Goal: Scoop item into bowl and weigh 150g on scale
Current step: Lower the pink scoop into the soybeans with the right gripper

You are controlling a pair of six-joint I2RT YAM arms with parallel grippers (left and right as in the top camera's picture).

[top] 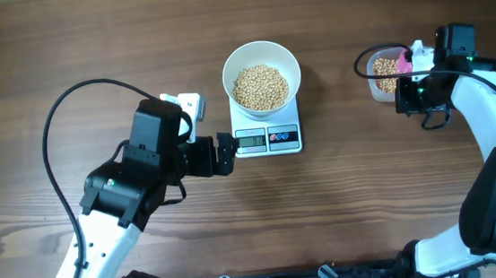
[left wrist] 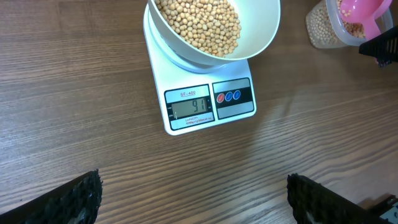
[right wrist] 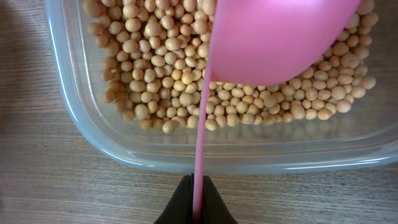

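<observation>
A white bowl (top: 227, 73) holding tan beans (top: 260, 87) stands on the white scale (top: 267, 138) at the table's middle. In the left wrist view the bowl (left wrist: 261, 31), its beans (left wrist: 199, 22) and the scale (left wrist: 208, 102) lie ahead, and the display is lit. My left gripper (top: 227, 152) is open just left of the display, with bare wood between its fingers (left wrist: 74, 202). My right gripper (right wrist: 198, 208) is shut on the thin handle of a pink scoop (right wrist: 280, 37). The scoop's cup hangs over more beans (right wrist: 155, 74) in a clear tub (right wrist: 186, 152).
The clear tub (top: 374, 87) sits at the right, about a hand's width from the scale, with the pink scoop (top: 403, 61) over it. A black cable (top: 58, 129) loops over the left side. Arm bases line the front edge.
</observation>
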